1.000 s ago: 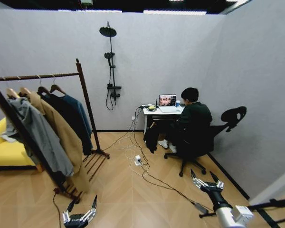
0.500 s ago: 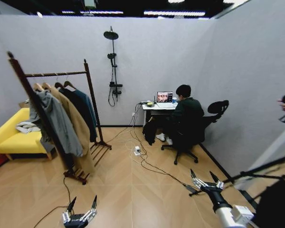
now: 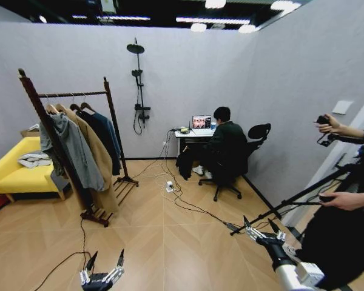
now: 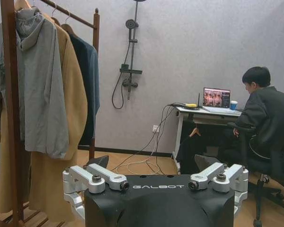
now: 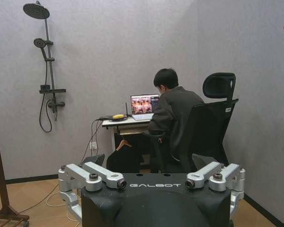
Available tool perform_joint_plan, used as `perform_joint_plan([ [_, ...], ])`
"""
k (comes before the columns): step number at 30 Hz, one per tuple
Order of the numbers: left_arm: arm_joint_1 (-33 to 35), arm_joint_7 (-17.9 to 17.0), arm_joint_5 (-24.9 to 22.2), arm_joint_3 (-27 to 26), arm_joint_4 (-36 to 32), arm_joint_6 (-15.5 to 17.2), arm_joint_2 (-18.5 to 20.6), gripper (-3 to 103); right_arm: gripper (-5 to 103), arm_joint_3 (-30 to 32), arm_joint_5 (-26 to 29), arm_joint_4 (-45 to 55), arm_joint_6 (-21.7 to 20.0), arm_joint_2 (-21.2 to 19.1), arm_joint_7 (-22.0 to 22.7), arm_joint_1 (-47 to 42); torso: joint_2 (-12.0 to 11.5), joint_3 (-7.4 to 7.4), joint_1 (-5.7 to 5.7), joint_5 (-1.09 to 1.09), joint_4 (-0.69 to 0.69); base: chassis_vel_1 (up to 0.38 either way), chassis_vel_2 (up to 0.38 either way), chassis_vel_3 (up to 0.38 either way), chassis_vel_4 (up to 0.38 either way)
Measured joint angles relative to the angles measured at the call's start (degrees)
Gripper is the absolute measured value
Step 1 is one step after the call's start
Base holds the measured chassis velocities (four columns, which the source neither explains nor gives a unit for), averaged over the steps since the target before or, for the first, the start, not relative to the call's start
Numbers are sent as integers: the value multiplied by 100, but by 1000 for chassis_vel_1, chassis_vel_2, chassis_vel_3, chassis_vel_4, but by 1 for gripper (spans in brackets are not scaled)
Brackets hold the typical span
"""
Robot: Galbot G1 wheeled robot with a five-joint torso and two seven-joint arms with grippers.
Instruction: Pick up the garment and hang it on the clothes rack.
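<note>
The clothes rack (image 3: 70, 151) stands on the wooden floor (image 3: 164, 242) at the robot's left, well apart from both arms, with a yellow sofa (image 3: 9, 176) behind it. On its rail hang 4 pieces: a grey hooded jacket (image 3: 73, 151) nearest, a tan coat (image 3: 100, 163), a black coat (image 3: 97, 130), and at the far end the garment (image 3: 112, 136), dark teal, just beside the far post. The left gripper (image 3: 103, 267) hovers low over the floor, its fingers (image 4: 106, 177) spread open and holding nothing. The right gripper (image 3: 264, 230) hangs low at the right, its fingers (image 5: 102, 176) likewise spread and empty. Cables (image 3: 182, 203) trail across the floor toward a small table (image 3: 191, 136) by the back wall.
</note>
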Motion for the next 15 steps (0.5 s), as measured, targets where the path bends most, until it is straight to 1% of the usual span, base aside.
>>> perform_joint_plan([
  [4,0,0,0,0,0,0,0,100,100,0,0,0,0,0,0,-2,2,-2,-5,1,-3,-23,23,27,-30],
  [15,2,0,0,0,0,0,0,100,100,0,0,0,0,0,0,-4,5,-2,-9,1,-3,0,0,0,0],
])
